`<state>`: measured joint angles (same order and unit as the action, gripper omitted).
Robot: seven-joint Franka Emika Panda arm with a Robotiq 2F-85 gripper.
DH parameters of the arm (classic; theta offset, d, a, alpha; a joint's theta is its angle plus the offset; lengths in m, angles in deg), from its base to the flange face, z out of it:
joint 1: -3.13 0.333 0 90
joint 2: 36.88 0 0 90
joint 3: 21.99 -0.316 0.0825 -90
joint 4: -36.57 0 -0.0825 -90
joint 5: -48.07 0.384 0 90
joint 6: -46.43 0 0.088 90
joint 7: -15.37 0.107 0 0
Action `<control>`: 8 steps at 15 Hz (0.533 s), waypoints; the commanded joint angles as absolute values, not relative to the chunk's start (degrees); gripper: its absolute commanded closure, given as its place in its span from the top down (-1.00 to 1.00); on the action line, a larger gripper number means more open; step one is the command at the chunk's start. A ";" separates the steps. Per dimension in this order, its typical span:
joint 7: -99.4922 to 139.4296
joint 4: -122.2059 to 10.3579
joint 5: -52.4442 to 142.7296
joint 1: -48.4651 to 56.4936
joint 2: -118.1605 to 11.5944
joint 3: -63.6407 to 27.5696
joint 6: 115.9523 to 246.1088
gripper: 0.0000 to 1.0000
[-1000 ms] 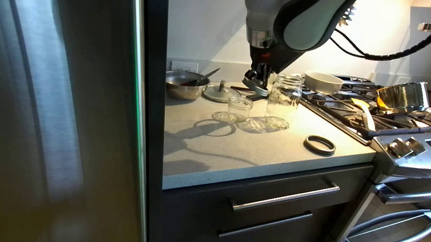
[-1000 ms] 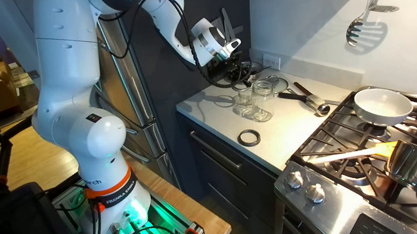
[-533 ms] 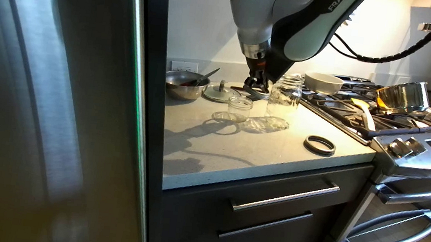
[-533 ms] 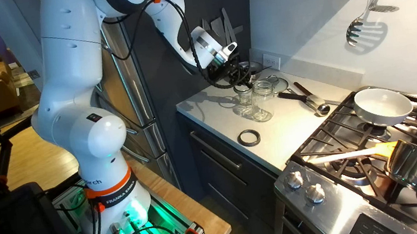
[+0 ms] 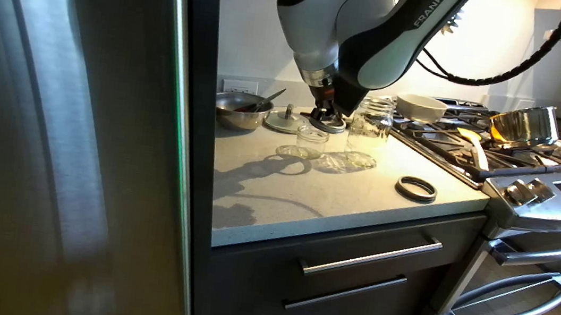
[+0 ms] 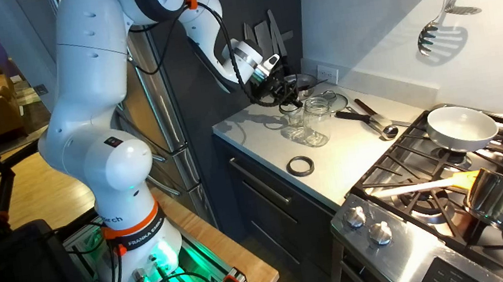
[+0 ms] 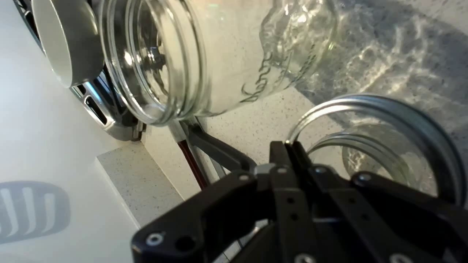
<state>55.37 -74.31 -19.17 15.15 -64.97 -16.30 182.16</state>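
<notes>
Lower and closer to level than a second ago, the slim silver metal ring point(image 7: 416, 122) has come down with the black two-fingered gripper point(image 7: 288, 144) and hangs over the pale stone counter point(image 5: 341, 189). Leftmost in an exterior view, on the counter's far side, stands the round stainless-steel bowl point(image 5: 240, 121); just right of it lies the round glass lid point(image 5: 285, 121) with a raised knob. Nearer and a little farther right, the short clear glass jar point(image 5: 311, 142) stands upright and open. Held just above and right of its mouth is the ring; whether the two touch cannot be told. Pressed almost together, the gripper's fingers pinch the ring's rim at one edge between their tips, the rest of the hoop reaching out free to the right in the wrist view. Right of this grip, the tall clear embossed glass jar point(image 5: 371, 128) stands upright, apart from the ring. Farther right, near the counter's front edge, the dark grey round band point(image 5: 416, 197) lies flat.
</notes>
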 commanded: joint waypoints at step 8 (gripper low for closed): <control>54.62 -68.47 -21.89 13.36 -70.46 -18.02 180.65 -0.97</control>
